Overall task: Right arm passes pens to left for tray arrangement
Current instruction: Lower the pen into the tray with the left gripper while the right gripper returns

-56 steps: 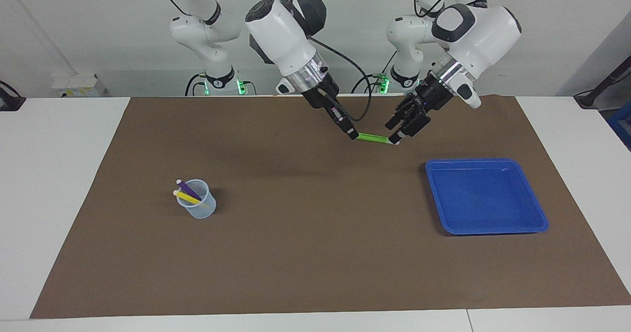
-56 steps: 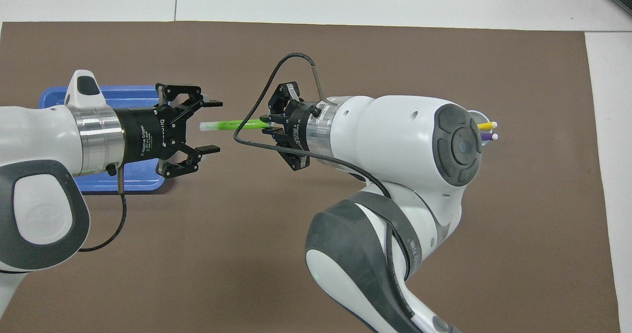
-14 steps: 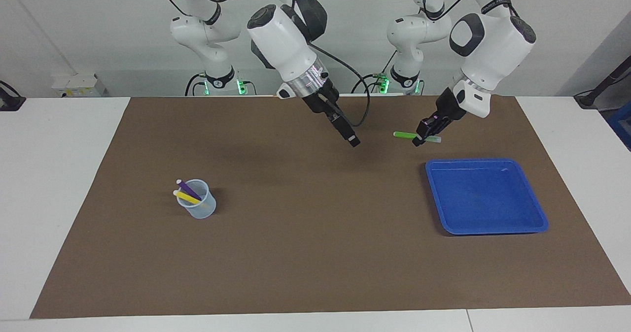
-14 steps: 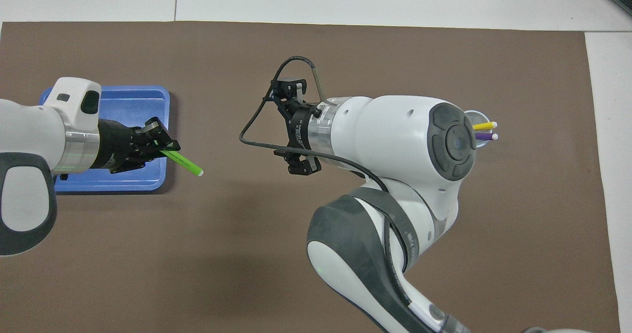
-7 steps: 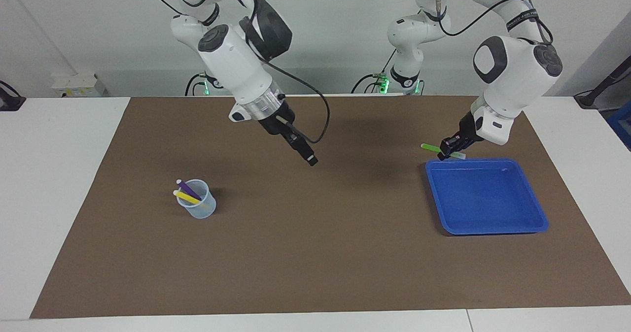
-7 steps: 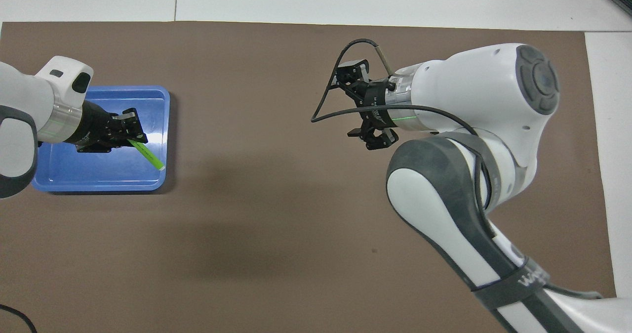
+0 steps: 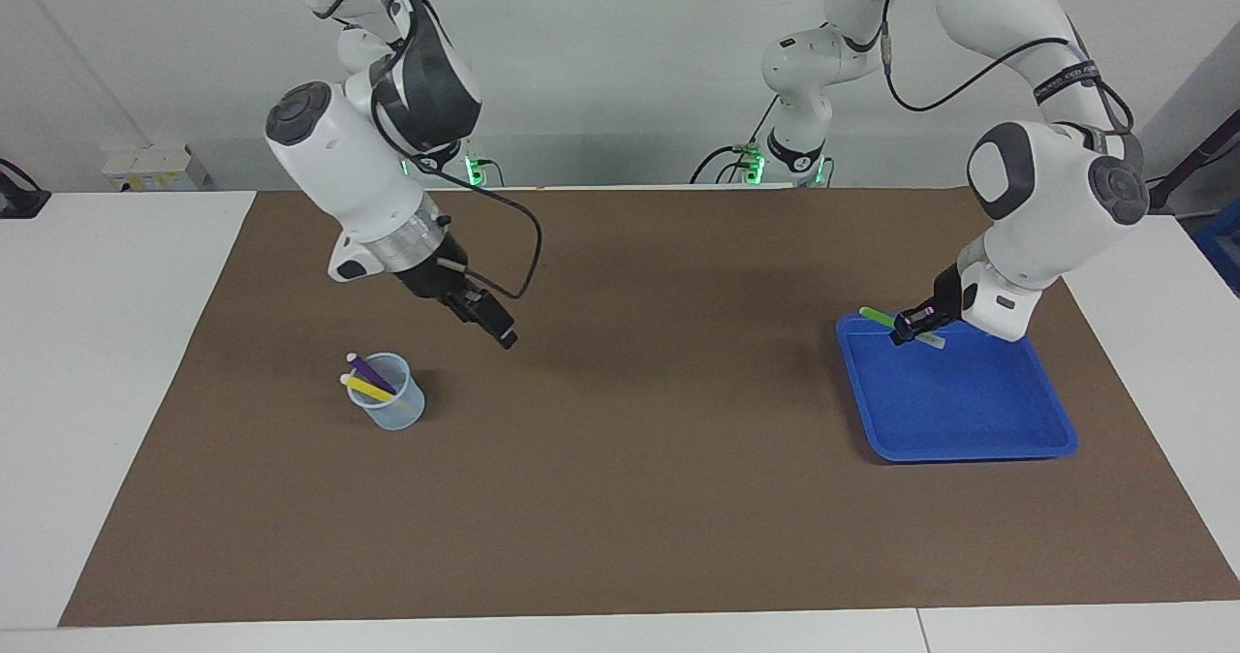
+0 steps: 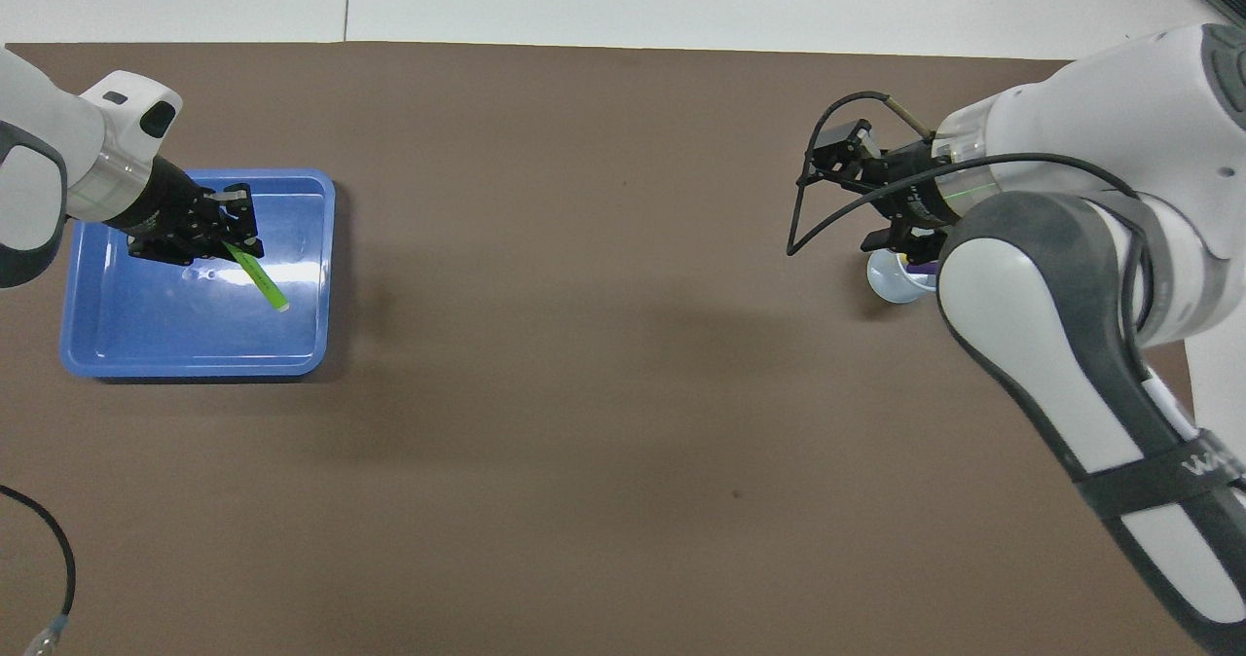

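The blue tray (image 7: 969,411) (image 8: 146,345) lies toward the left arm's end of the table. My left gripper (image 7: 906,326) (image 8: 229,237) is shut on the green pen (image 7: 877,317) (image 8: 258,281), holding it roughly level and low over the tray. The yellow pen (image 7: 366,388) and the purple pen (image 7: 373,374) stand in a clear cup (image 7: 387,406) (image 8: 891,276) toward the right arm's end. My right gripper (image 7: 504,335) (image 8: 855,189) hangs open and holds nothing, over the mat just beside the cup. In the overhead view the right arm hides most of the cup.
A brown mat (image 7: 630,459) covers the white table. A black cable loops from the right wrist (image 7: 523,246). Another cable hangs in the air from the left arm.
The left gripper carried the green pen from over the mat down to over the tray. The open right gripper swung away from the middle toward the cup.
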Controlling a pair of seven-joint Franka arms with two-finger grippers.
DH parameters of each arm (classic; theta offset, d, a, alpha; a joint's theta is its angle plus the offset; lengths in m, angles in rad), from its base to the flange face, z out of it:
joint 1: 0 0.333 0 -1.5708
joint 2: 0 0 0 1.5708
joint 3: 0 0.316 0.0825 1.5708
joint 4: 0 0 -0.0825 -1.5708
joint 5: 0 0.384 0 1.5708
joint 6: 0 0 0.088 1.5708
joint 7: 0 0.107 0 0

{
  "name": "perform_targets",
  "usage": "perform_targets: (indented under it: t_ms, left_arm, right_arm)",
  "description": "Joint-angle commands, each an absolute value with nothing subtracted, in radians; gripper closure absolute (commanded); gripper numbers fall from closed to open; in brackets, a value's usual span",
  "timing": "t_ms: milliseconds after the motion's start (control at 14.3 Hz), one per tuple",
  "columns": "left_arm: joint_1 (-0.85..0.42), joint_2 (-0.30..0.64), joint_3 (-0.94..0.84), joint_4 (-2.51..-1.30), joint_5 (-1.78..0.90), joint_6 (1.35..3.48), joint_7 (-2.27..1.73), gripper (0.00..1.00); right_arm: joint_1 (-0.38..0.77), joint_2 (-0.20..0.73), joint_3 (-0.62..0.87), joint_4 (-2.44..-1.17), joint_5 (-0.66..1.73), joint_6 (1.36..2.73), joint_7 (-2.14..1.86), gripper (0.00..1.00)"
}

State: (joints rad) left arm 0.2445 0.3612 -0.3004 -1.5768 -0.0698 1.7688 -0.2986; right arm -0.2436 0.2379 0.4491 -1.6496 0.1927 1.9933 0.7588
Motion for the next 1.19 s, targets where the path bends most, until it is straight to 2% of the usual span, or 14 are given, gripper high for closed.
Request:
perform_targets:
  t_ms: [0,488,697,1116]
  left_arm:
    - [0.241,0.509,-0.314,-1.424,-0.023,1.712,-0.255,1.0]
    - [0.215,0.554,-0.316,-1.377,0.133,1.713,-0.051,1.0]
    - [0.219,0.555,-0.318,-1.388,0.198,1.749,0.0,1.0]
    - [0.212,0.571,-0.316,-1.416,0.218,1.788,0.012,1.0]
  right_arm:
    - [-0.31,0.215,0.462,-1.669,0.141,1.954,0.591,0.0]
    - [-0.466,0.147,0.462,-1.81,0.13,1.968,0.332,0.01]
    - [-0.515,0.155,0.46,-1.827,0.13,1.985,0.181,0.08]
    - [-0.531,0.173,0.462,-1.894,0.13,2.132,0.031,0.23]
